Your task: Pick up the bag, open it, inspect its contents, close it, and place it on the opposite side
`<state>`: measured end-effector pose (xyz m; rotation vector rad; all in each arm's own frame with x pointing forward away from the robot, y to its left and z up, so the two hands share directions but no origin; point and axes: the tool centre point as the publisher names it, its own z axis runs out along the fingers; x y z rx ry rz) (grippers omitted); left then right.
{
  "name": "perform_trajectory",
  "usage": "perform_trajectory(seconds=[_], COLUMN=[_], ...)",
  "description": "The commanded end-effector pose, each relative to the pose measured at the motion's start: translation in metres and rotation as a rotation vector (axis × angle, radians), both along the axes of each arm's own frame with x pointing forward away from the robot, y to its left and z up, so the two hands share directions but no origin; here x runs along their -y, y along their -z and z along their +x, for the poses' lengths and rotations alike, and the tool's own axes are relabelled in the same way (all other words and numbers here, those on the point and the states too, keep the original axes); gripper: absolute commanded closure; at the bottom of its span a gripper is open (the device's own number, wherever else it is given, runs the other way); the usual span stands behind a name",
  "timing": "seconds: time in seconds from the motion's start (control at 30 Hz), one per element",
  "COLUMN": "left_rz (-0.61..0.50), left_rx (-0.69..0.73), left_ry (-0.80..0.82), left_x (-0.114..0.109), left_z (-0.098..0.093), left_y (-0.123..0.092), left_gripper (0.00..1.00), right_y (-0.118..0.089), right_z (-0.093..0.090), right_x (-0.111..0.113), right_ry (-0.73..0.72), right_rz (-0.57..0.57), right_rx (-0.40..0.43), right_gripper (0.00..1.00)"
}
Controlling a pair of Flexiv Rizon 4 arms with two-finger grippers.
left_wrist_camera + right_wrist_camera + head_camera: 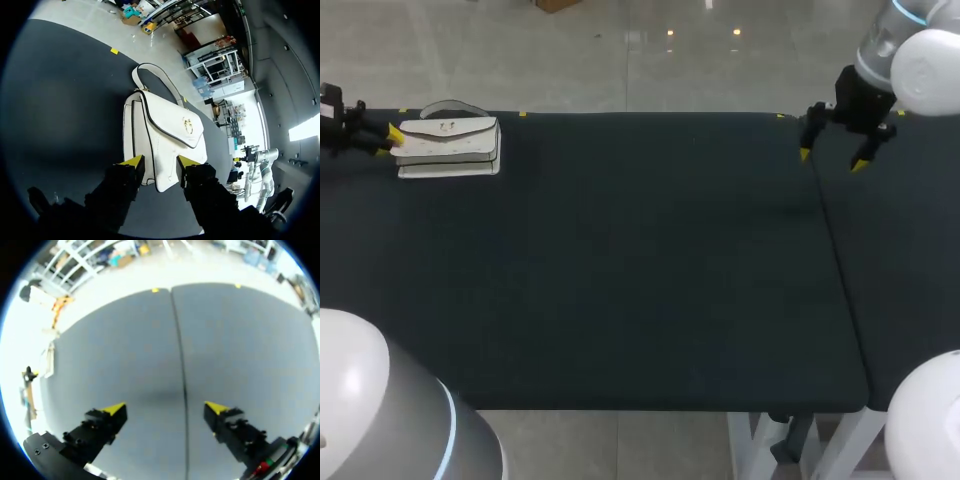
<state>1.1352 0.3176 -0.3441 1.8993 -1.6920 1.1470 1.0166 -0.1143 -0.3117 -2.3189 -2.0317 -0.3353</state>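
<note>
Your head view looks down from above and behind the robot, far enough back to take in nearly the whole dark surface [620, 280]. Your left wrist view sits low and close. It faces out past the left gripper [160, 167] toward the surface's far edge, with the bag [160, 125] large in its middle. You find that same bag small at the far left corner in the head view, so those two views share that corner. Your right wrist view hangs higher, facing down past the right gripper [165, 408] onto the seam [181, 365] between two surface sections. The head view shows that seam at its right.
</note>
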Motion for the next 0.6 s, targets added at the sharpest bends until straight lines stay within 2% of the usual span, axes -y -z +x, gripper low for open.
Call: perform_trajectory(seconds=[0.03,0.27,0.4,0.6], left_rz=[0.089,0.261,0.342,0.407], left_rx=[-0.237,-0.264,-0.27,-0.255], left_ry=[0.228,0.175,0.137,0.082], left_x=[-0.001,0.015,0.023,0.033], left_z=[-0.016,-0.061,-0.083,-0.108], left_y=[-0.023,-0.06,-0.074,-0.091], left_gripper=[0.0,0.0,0.0,0.0], right_y=[0.0,0.0,0.0,0.0], right_z=[0.0,0.0,0.0,0.0], right_x=[-0.001,-0.001,-0.001,-0.001], right_ry=[0.001,0.001,0.001,0.001], right_rz=[-0.002,-0.002,-0.002,-0.002], right_rx=[-0.002,-0.002,-0.002,-0.002], right_gripper=[0.0,0.0,0.0,0.0])
